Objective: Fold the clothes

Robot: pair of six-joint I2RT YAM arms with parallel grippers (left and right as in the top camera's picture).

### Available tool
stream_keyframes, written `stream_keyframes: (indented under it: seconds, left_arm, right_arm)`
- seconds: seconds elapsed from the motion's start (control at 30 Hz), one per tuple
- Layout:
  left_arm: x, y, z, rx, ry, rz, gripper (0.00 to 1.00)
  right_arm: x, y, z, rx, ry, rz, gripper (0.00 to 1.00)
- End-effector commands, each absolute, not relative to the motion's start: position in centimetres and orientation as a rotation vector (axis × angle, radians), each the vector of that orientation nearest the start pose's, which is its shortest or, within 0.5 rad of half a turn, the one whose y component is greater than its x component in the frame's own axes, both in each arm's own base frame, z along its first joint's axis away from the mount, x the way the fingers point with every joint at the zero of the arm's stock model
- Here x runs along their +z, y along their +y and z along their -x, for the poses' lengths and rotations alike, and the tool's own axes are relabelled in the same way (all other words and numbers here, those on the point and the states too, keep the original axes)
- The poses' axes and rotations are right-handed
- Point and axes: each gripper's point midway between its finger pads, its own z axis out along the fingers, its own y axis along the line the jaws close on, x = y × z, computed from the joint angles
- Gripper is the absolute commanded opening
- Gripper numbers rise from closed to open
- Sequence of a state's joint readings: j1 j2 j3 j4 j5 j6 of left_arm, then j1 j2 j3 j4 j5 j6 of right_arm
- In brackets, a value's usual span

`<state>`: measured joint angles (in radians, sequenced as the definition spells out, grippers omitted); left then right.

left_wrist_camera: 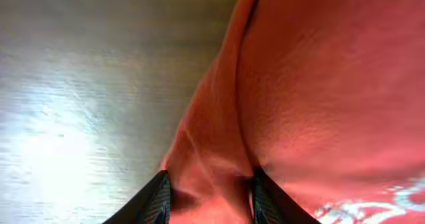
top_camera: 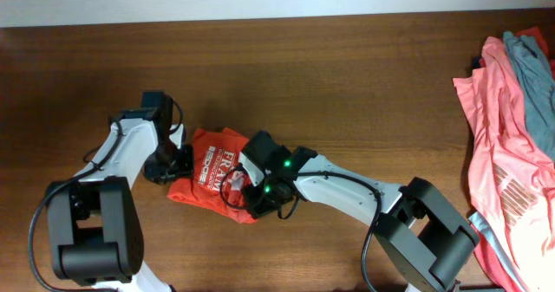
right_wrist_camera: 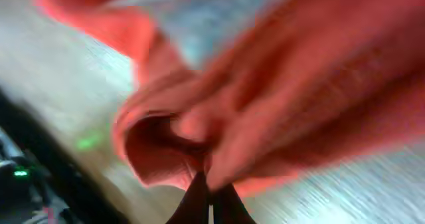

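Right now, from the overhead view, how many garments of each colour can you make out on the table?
orange-red T-shirt: 1
grey garment: 1
salmon-pink shirts: at least 1; the heap overlaps, so I cannot separate them
Total: at least 3

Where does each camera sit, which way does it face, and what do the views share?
Overhead: above the table, looking straight down; left arm, right arm, orange-red T-shirt, pink shirt pile.
Left wrist: on the left arm, looking along the left fingers, which are part open around the T-shirt's edge.
Right wrist: on the right arm, blurred; right fingers shut on a T-shirt fold.
Shared: all three show the T-shirt.
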<state>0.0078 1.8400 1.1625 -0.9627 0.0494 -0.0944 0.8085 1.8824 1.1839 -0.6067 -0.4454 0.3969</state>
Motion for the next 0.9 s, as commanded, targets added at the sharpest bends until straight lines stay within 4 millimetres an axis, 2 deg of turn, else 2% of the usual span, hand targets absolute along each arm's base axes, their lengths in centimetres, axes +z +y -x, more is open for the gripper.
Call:
stream_keyframes:
  seconds: [0.0, 0.13, 0.3, 0.37, 0.47, 0.6, 0.63, 0.7, 0.77, 0.8, 0.87]
  left_arm:
    - [0.2, -1.1, -27.9, -0.103, 3.279, 0.142, 0.40]
    - [-0.4, -1.2, -26.4, -0.106, 3.320, 0.160, 0.39]
    - [-0.6, -1.2, -26.1, -0.108, 3.329, 0.161, 0.39]
    - [-0.4, -1.8, -26.2, -0.170, 3.327, 0.165, 0.29]
    - [1.0, -1.9, -27.0, -0.181, 3.317, 0.163, 0.27]
    - [5.4, -2.1, -29.2, -0.181, 3.220, 0.138, 0.27]
    - [6.9, -2.3, -30.1, -0.182, 3.167, 0.117, 0.27]
    - [9.5, -2.6, -31.7, -0.183, 3.058, 0.090, 0.27]
    - [10.8, -2.7, -33.0, -0.185, 2.976, 0.075, 0.27]
    - [11.6, -2.7, -34.4, -0.182, 2.904, 0.049, 0.28]
    - [12.4, -2.7, -37.9, -0.162, 2.762, -0.022, 0.31]
  right_arm:
    - [1.9, 30.4, -22.2, 0.539, 3.038, 0.665, 0.04]
    - [1.1, 26.9, -23.2, 0.290, 3.088, 0.530, 0.04]
    - [1.0, 26.4, -23.8, 0.274, 3.082, 0.509, 0.04]
    - [1.1, 26.6, -24.0, 0.279, 3.072, 0.509, 0.04]
    - [1.7, 26.9, -24.1, 0.298, 3.046, 0.582, 0.17]
    - [5.4, 27.4, -25.4, 0.317, 2.957, 0.576, 0.23]
    - [7.7, 27.0, -26.3, 0.303, 2.906, 0.554, 0.27]
    - [10.2, 25.7, -27.2, 0.262, 2.863, 0.504, 0.31]
    - [11.5, 24.7, -27.6, 0.265, 2.847, 0.467, 0.32]
    - [12.2, 24.2, -27.7, 0.280, 2.845, 0.446, 0.31]
    - [12.8, 25.2, -26.6, 0.428, 2.854, 0.566, 0.24]
